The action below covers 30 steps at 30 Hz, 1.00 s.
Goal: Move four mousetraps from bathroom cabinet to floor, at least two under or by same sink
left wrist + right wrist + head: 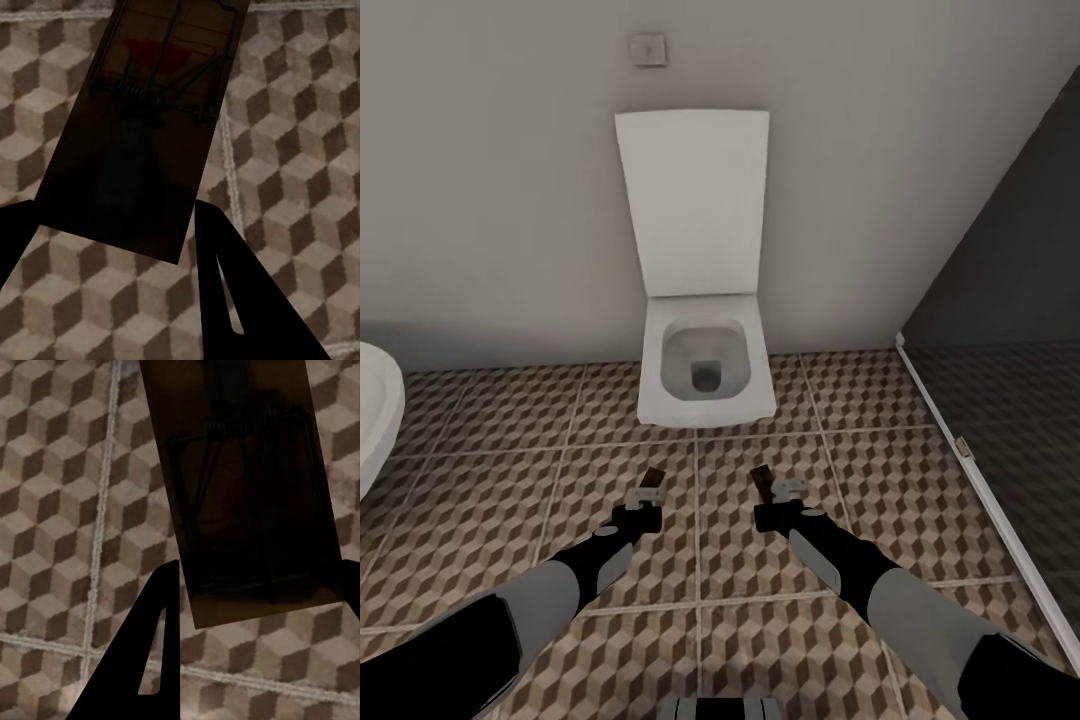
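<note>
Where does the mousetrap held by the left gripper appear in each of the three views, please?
Head view: the mousetrap sticks out past the left gripper, lower centre-left, in front of the toilet.
Left wrist view: it runs from the top edge to the centre, between the dark fingers.
Right wrist view: not in it.
Shared landmark: the cube-patterned bathroom floor.

A white toilet (pixel 705 372) stands against the plain pale wall (pixel 500 180), its lid (pixel 695 200) raised flat against that wall. Above the lid sits a small square flush plate (pixel 648 48). Cube-patterned tiles in brown, beige and white (pixel 490 470) spread out from the toilet's foot. To its right rises a dark glass panel (pixel 1010 300) with a white bottom rail (pixel 980 480). Far to its left curves a white rim (pixel 375 410).
</note>
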Available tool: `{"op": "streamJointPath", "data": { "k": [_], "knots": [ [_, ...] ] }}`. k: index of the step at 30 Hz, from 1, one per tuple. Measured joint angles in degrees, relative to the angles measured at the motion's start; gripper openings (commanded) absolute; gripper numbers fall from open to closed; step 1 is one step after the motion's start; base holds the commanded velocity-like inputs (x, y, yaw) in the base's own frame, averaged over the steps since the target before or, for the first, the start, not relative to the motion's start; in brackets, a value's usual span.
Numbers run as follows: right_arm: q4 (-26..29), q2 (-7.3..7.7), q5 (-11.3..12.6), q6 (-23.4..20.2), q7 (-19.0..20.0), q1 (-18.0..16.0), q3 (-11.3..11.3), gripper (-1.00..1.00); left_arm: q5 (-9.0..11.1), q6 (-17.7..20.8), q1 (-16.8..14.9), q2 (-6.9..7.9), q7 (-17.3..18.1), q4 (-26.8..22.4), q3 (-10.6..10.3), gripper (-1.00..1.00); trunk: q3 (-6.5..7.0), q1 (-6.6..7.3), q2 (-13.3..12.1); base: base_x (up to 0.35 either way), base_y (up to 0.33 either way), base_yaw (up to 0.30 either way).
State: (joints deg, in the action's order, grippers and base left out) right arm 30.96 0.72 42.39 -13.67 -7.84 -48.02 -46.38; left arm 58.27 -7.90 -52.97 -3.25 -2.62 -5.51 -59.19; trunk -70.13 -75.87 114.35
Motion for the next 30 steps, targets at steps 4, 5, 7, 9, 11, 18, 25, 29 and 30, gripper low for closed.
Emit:
{"op": "streamJointPath", "data": {
  "k": [4,5,7,9,11,18,25,29,30],
  "knots": [
    [0.0,0.00,0.0,0.0,0.0,0.0,0.0,-1.00,0.0,0.0,0.0,0.00,0.0,0.0,0.0,-1.00,0.00,0.00,0.0,0.000,0.000,0.000],
    [0.0,0.00,0.0,0.0,0.0,0.0,0.0,-1.00,0.0,0.0,0.0,0.00,0.0,0.0,0.0,-1.00,0.00,0.00,0.0,0.000,0.000,0.000],
    [0.0,0.00,0.0,0.0,0.0,0.0,0.0,-1.00,0.0,0.0,0.0,0.00,0.0,0.0,0.0,-1.00,-0.35,-0.43,0.8,0.000,0.000,0.000],
    [0.0,0.00,0.0,0.0,0.0,0.0,0.0,-1.00,0.0,0.0,0.0,0.00,0.0,0.0,0.0,-1.00,-0.71,-0.87,1.6,0.000,0.000,0.000],
    [0.0,0.00,0.0,0.0,0.0,0.0,0.0,-1.00,0.0,0.0,0.0,0.00,0.0,0.0,0.0,-1.00,-1.10,-1.31,2.4,0.000,0.000,0.000],
    [0.0,0.00,0.0,0.0,0.0,0.0,0.0,-1.00,0.0,0.0,0.0,0.00,0.0,0.0,0.0,-1.00,-2.84,-2.85,5.2,0.000,0.000,0.000],
    [0.0,0.00,0.0,0.0,0.0,0.0,0.0,-1.00,0.0,0.0,0.0,0.00,0.0,0.0,0.0,-1.00,-4.68,-4.39,8.0,0.000,0.000,0.000],
    [0.0,0.00,0.0,0.0,0.0,0.0,0.0,-1.00,0.0,0.0,0.0,0.00,0.0,0.0,-0.1,-1.00,-5.73,-5.27,9.6,0.000,0.000,0.000],
    [0.0,0.00,0.0,0.0,0.0,0.0,0.0,-1.00,0.0,0.0,0.0,0.00,0.0,0.0,-0.1,-1.00,-5.99,-5.49,10.0,0.000,0.000,0.000]
  ]
}}
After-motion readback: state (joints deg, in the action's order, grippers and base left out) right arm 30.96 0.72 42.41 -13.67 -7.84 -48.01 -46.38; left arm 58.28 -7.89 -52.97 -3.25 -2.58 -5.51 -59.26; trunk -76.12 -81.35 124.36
